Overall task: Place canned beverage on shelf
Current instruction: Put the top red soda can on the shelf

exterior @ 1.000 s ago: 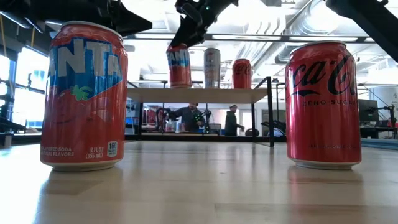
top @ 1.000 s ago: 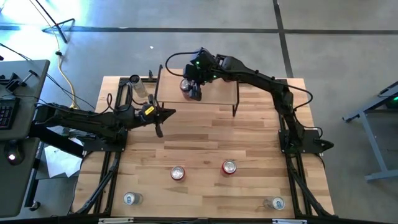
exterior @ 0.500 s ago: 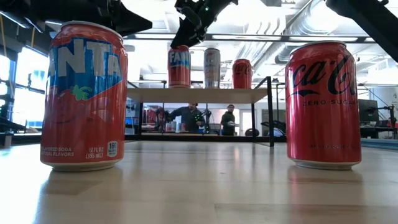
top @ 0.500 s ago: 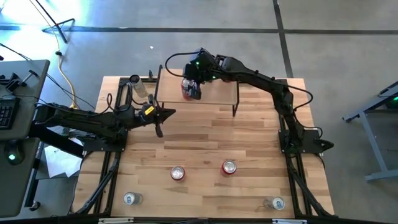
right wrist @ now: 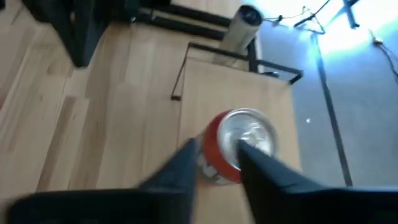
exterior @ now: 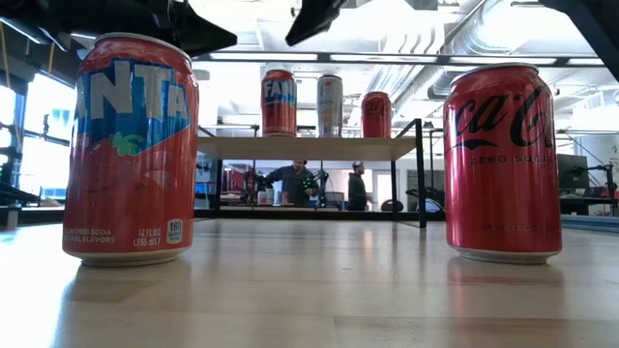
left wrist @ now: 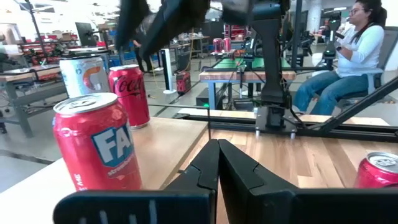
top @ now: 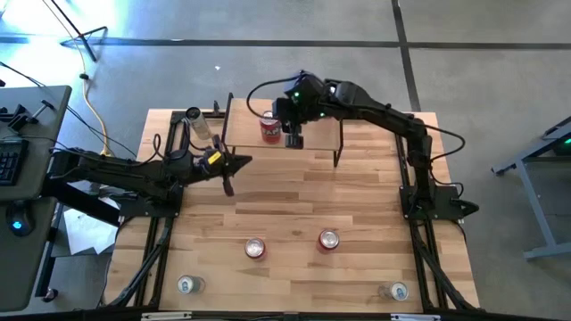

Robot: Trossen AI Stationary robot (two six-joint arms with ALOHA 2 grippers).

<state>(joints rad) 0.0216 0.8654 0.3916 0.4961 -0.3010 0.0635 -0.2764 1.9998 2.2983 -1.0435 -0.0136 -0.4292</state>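
wooden tabletop (top: 294, 205), grey concrete floor (top: 357, 71), fanta can (top: 268, 127) on shelf (top: 317, 134), right end effector (top: 293, 139) narrow, empty

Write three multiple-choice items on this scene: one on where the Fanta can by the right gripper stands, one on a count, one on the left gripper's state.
1. Where does the Fanta can by the right gripper stand? A on the shelf; B on the floor; C on the tabletop.
2. How many cans stand on the shelf? A one; B three; C five.
3. The left gripper is: A shut and empty; B wide open; C shut on a can.

1 A: it stands on the shelf's wooden top, the nearly shut right gripper raised beside it.
2 B: Fanta can, silver can, Coca-Cola can.
3 A: its fingers meet with nothing between.
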